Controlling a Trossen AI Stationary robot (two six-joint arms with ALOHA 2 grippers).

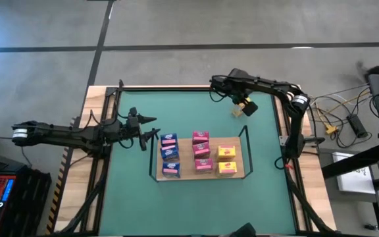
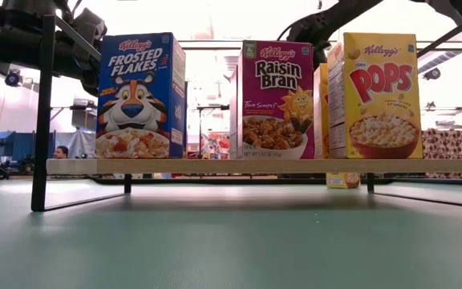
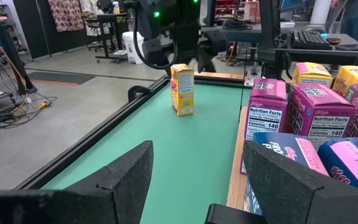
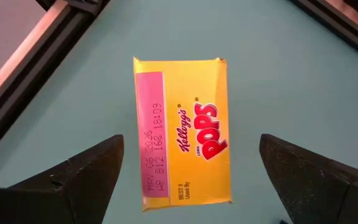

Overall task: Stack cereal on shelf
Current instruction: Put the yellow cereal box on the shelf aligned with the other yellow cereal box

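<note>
My right jaws gape wide over the last yellow box (image 4: 182, 130), upper right; eight boxes already fill the shelf (image 1: 245, 175).

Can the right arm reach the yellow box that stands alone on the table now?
Probably yes: the right end effector hangs open directly above the yellow box, with nothing between them.

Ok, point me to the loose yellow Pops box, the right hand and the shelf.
Loose yellow Pops box (image 4: 182, 130): right wrist view, middle of its top face.
Right hand (image 4: 188, 171): right wrist view, midway between its open fingertips, above the box.
Shelf (image 1: 183, 173): high view, bare wood.
</note>
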